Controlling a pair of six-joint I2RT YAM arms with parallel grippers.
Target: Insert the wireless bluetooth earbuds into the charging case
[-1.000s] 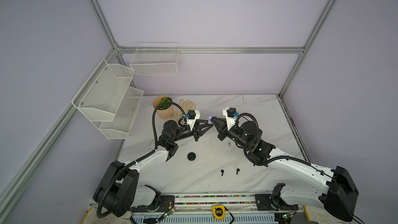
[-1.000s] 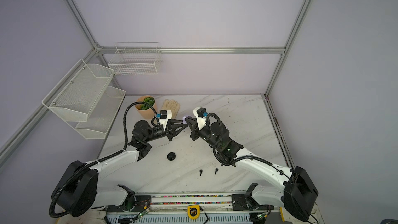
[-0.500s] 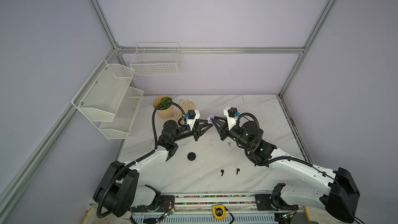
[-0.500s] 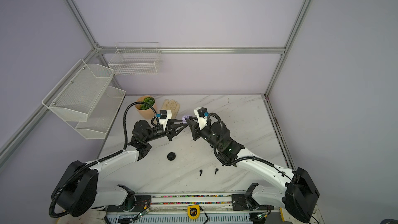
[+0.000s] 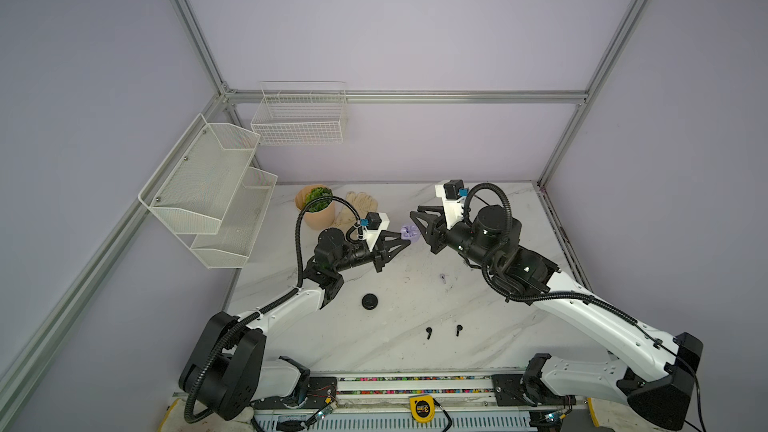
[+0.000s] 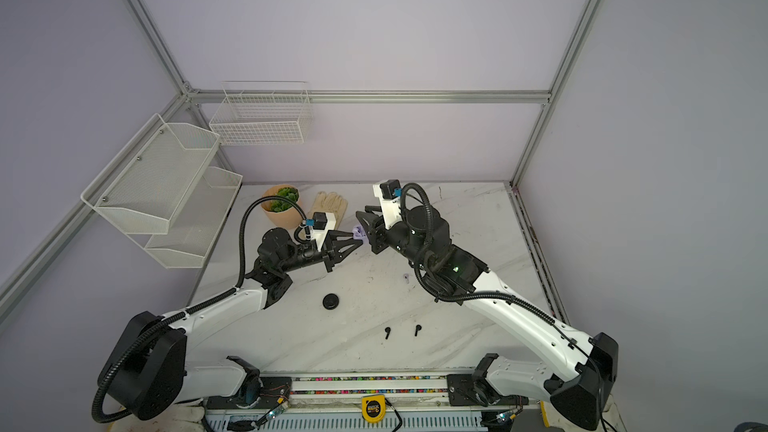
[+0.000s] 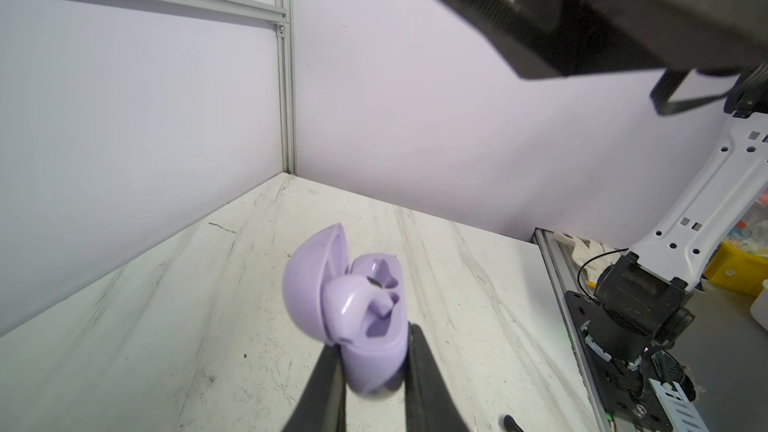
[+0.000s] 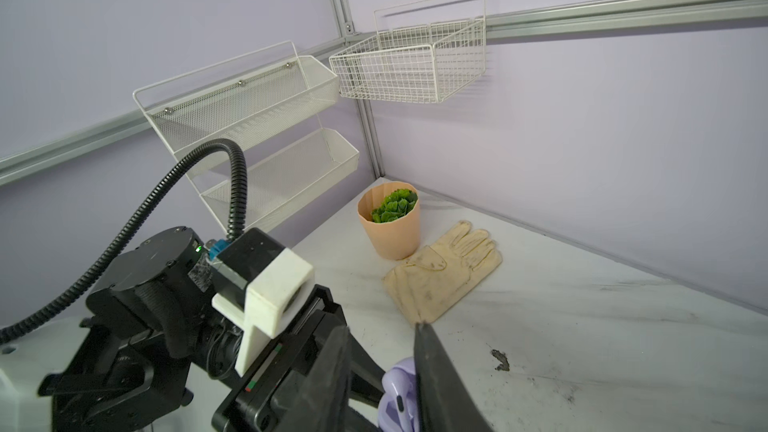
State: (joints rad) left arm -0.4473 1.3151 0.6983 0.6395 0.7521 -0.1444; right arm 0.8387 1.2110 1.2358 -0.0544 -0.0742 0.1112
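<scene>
The left gripper (image 7: 372,347) grips the open lilac case (image 7: 349,309) between its jaws. The right gripper (image 8: 381,326), slightly parted, holds nothing.

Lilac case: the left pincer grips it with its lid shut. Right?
Not quite. The left pincer does grip the lilac case, but its lid stands open, not shut. The left wrist view shows this plainly.
</scene>
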